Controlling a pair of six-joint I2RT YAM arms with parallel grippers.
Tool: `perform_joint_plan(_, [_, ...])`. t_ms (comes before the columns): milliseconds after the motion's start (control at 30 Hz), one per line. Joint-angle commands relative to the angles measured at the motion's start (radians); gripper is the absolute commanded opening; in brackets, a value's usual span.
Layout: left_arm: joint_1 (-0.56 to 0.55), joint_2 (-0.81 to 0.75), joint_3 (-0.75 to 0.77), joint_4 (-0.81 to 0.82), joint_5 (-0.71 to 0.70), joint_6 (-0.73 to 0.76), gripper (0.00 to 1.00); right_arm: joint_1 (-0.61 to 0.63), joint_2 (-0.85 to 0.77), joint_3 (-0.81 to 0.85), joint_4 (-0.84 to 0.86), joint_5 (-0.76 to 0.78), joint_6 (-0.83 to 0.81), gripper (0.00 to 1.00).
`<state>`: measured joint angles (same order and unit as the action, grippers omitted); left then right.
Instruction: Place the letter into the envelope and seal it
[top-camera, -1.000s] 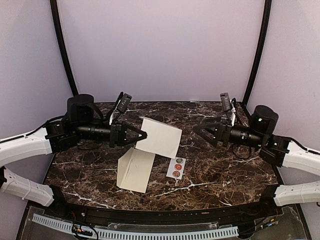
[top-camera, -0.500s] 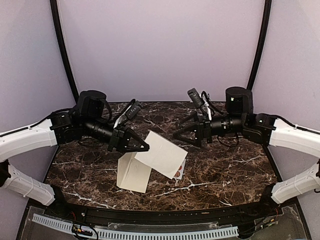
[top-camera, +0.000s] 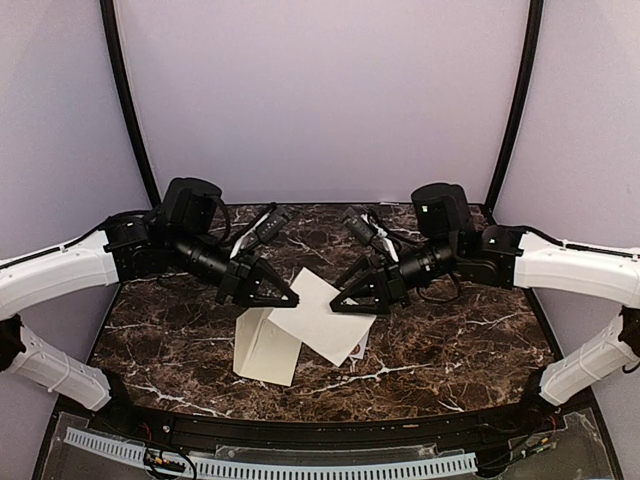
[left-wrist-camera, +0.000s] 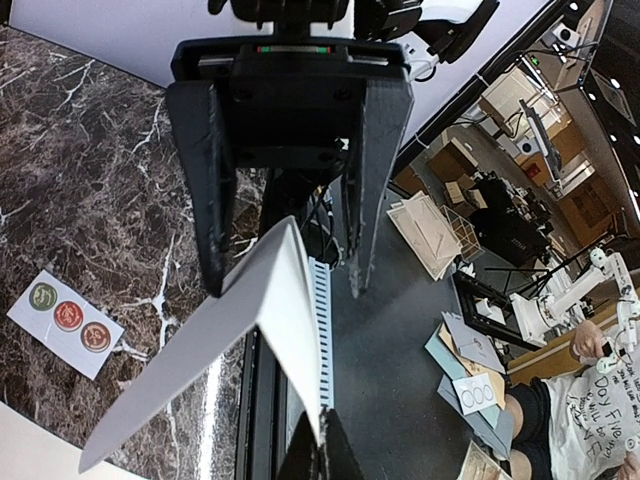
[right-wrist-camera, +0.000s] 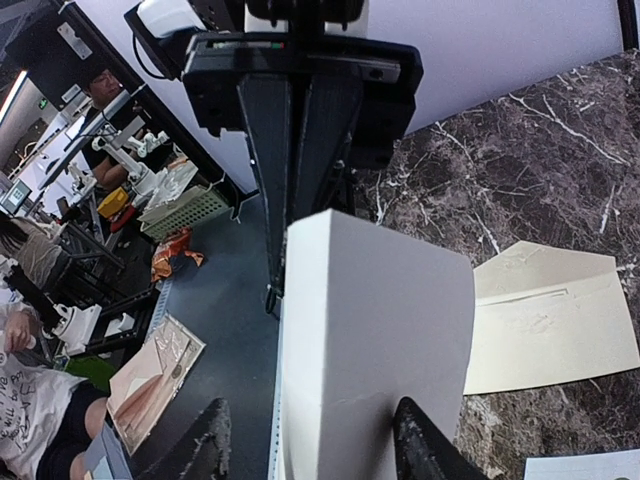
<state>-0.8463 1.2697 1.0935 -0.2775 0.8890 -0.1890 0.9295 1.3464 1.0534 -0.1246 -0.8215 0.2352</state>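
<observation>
The letter (top-camera: 322, 325), a folded white sheet, hung in the air well above the envelope (top-camera: 265, 350). In the overhead view it overlapped the envelope's upper right corner. The envelope itself lay flat on the marble table (top-camera: 450, 350), and a sticker strip (left-wrist-camera: 65, 320) lay just to its right.

The left gripper (top-camera: 292, 300) was pressed together on the letter's edge nearest the envelope and carried it alone. The right gripper (top-camera: 338, 303) was at the letter's edge away from the envelope. Its fingers (left-wrist-camera: 215, 200) stood spread on either side of the paper, with a gap showing on each side, so it held nothing.

The sheet looked light, thin and limp, stiffened only along its fold. Held at one edge, it would probably sag and twist. A second pinch on the free edge, close to the crease, seemed the sound hold. Firm squeezing or pulling the two holds apart could crumple or tear it. The envelope, thin and flat on smooth stone, would likely be hard to get under except at an edge.
</observation>
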Motion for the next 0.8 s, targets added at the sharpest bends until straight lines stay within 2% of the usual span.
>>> perform_joint_plan(0, [0.003, -0.003, 0.031, -0.061, -0.017, 0.049, 0.00, 0.009, -0.013, 0.029, 0.023, -0.025, -0.005, 0.48])
perform_joint_plan(367, [0.003, 0.002, 0.036, -0.058, -0.057, 0.046, 0.00, 0.020, 0.036, 0.051, 0.001, -0.006, -0.007, 0.34])
perform_joint_plan(500, [0.004, 0.006, 0.036, -0.059, -0.074, 0.044, 0.00, 0.025, 0.044, 0.062, -0.015, 0.009, -0.014, 0.23])
perform_joint_plan(667, [0.003, 0.009, 0.039, -0.063, -0.094, 0.048, 0.00, 0.027, 0.038, 0.063, -0.034, 0.063, -0.020, 0.00])
perform_joint_plan(733, [0.004, 0.009, 0.041, -0.069, -0.107, 0.050, 0.00, 0.028, 0.031, 0.063, -0.036, 0.082, -0.022, 0.00])
perform_joint_plan(767, [0.004, 0.010, 0.047, -0.072, -0.120, 0.050, 0.03, 0.028, 0.029, 0.059, -0.037, 0.088, -0.022, 0.00])
